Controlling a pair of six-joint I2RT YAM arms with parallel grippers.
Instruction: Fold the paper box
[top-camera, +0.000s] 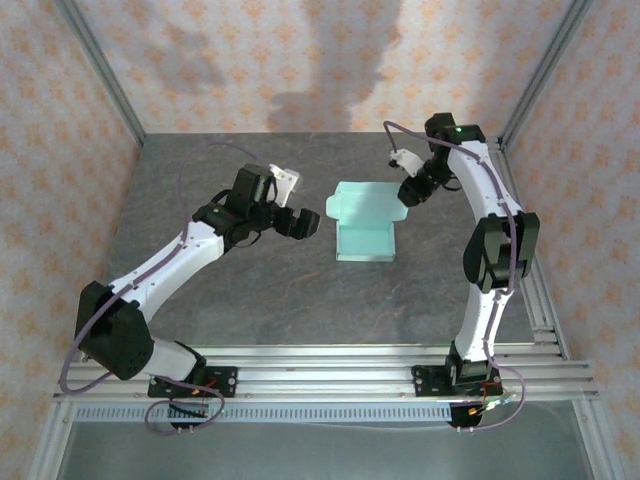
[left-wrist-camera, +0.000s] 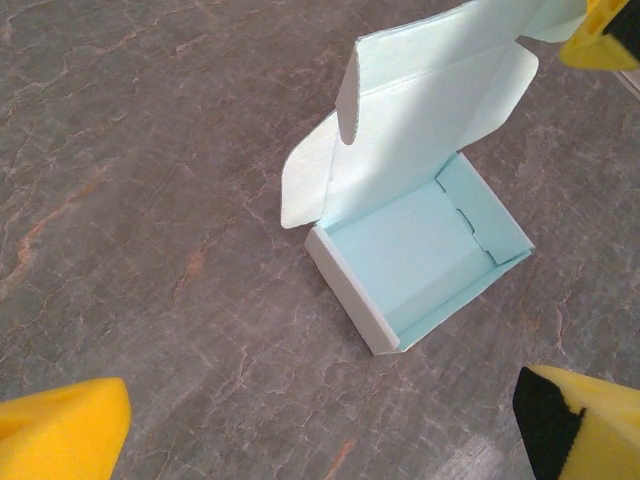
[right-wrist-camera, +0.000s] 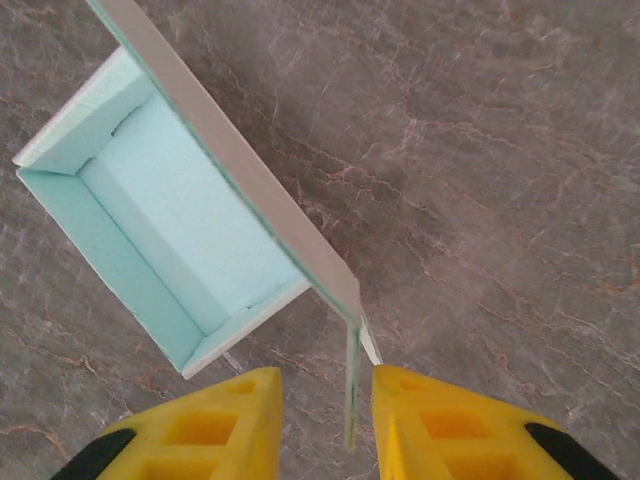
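Left of the paper box (top-camera: 365, 235), we saw the left jaws spread wide, well clear of it. The box sat mid-table (top-camera: 250, 290), its tray walls up and its lid (left-wrist-camera: 430, 110) standing untucked. At the box's right, the right jaws were narrowly parted astride a lid tab (right-wrist-camera: 352, 390), so we judged closing remained.

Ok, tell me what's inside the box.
Nothing loose: the box shows a bare mint floor and a tucked tab. In the left wrist view its near wall hides that wall's inner face.
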